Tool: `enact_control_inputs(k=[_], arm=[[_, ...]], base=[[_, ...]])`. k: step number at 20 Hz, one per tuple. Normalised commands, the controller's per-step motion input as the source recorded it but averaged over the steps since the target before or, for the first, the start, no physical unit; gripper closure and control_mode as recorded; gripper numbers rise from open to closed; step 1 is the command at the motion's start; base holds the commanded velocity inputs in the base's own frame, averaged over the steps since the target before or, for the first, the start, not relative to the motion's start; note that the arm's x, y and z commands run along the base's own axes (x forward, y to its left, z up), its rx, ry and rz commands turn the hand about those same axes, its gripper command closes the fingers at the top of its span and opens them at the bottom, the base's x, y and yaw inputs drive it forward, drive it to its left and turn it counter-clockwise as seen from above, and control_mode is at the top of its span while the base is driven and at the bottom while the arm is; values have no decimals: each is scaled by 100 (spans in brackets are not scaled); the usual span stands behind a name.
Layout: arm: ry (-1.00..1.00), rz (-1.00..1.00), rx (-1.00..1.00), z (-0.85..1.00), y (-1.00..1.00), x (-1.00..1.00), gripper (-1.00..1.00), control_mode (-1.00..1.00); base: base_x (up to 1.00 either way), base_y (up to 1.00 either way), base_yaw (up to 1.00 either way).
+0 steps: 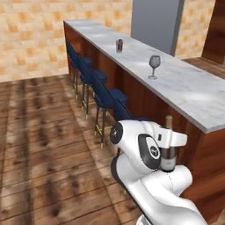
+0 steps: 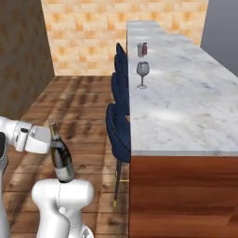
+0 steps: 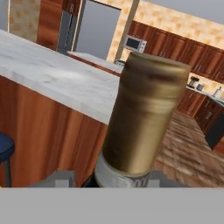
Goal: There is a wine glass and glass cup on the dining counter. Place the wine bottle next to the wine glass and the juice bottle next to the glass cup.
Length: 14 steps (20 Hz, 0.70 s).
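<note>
Two bottles: wine bottle (image 2: 60, 158) gripped; right base view reveals juice bottle (image 2: 144, 48).

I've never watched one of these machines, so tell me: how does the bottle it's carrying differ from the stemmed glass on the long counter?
The wine bottle is dark and opaque-looking; the wine glass is clear.
The wine bottle is held in the air by the gripper, about level with the counter's top; the wine glass stands on the dining counter.
The wine bottle leans in the right base view; the wine glass stands upright.
Both are tall and slim.
</note>
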Motion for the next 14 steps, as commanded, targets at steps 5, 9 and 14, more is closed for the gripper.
enact_control_inputs(k=[5,9,14], arm=[[0,0,0,0,0,0,100,100],[0,0,0,0,0,0,100,100],[0,0,0,0,0,0,100,100]], base=[[48,70,-14],[49,70,-14],[55,54,-32]])
